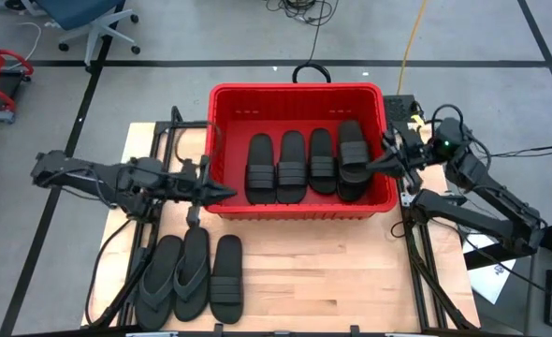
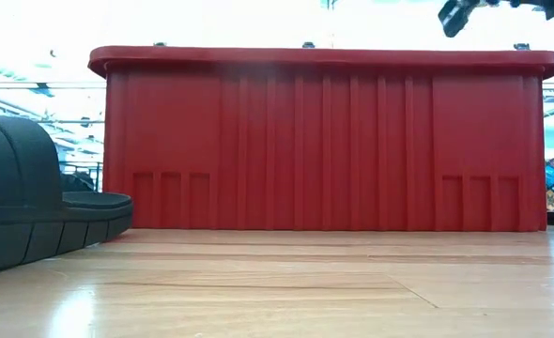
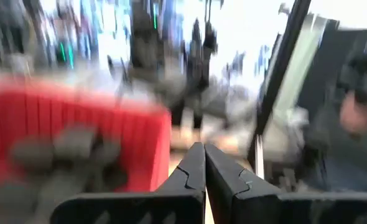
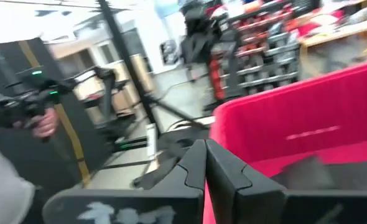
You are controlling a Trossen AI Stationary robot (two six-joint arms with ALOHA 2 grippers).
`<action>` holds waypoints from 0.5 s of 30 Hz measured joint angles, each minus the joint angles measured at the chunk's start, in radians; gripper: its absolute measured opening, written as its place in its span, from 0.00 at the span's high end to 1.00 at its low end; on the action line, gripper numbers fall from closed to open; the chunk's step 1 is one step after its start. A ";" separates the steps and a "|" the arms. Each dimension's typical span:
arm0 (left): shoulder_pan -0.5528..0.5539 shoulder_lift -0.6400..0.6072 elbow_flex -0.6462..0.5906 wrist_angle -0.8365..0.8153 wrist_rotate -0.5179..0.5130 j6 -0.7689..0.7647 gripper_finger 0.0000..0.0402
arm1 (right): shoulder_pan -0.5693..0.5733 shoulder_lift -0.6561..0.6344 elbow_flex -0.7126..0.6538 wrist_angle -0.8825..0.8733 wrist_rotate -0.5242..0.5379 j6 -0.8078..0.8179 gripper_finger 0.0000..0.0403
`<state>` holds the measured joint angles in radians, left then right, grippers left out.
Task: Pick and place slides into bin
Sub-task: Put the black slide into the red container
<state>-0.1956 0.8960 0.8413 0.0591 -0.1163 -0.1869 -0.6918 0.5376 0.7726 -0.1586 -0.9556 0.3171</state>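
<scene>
The red bin (image 1: 299, 94) stands at the table's far middle; its near wall fills the low view (image 2: 324, 141). Several black slides (image 1: 306, 164) lie side by side on its floor. Three more slides lie on the table near the front left: two flip-flops (image 1: 159, 279) (image 1: 192, 271) and a band slide (image 1: 226, 279); one of them shows in the low view (image 2: 33, 202). My left gripper (image 1: 229, 194) is shut and empty at the bin's near left corner (image 3: 203, 148). My right gripper (image 1: 370, 168) is shut and empty above the bin's right rim (image 4: 203, 144).
Dark frame rails (image 1: 416, 253) run along both sides of the table. Bare wood (image 1: 332, 271) lies in front of the bin, to the right of the three slides. A person's hand (image 4: 41, 121) shows in the room beyond the table.
</scene>
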 joint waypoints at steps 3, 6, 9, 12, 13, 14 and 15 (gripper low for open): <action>-0.030 0.044 0.002 0.189 -0.085 0.069 1.00 | 0.000 -0.071 -0.037 -0.004 -0.047 0.027 1.00; -0.049 0.060 0.001 0.284 -0.193 0.059 1.00 | 0.000 -0.137 -0.057 -0.002 -0.047 0.034 1.00; -0.082 0.064 0.003 0.338 -0.211 0.054 1.00 | 0.000 -0.171 -0.061 -0.003 -0.044 0.033 1.00; -0.129 0.075 0.002 0.259 -0.224 0.054 1.00 | 0.000 -0.184 -0.061 -0.003 -0.043 0.014 1.00; -0.142 0.085 0.002 0.240 -0.230 0.053 1.00 | 0.000 -0.186 -0.061 -0.001 -0.041 0.011 1.00; -0.154 0.094 0.002 0.217 -0.230 0.048 1.00 | 0.000 -0.187 -0.061 0.002 -0.035 0.011 1.00; -0.169 0.103 0.007 0.184 -0.232 0.032 1.00 | 0.000 -0.187 -0.061 0.006 -0.026 0.013 1.00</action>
<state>-0.3645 0.9990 0.8480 0.2429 -0.3486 -0.1550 -0.6915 0.3502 0.7113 -0.1528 -0.9813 0.3302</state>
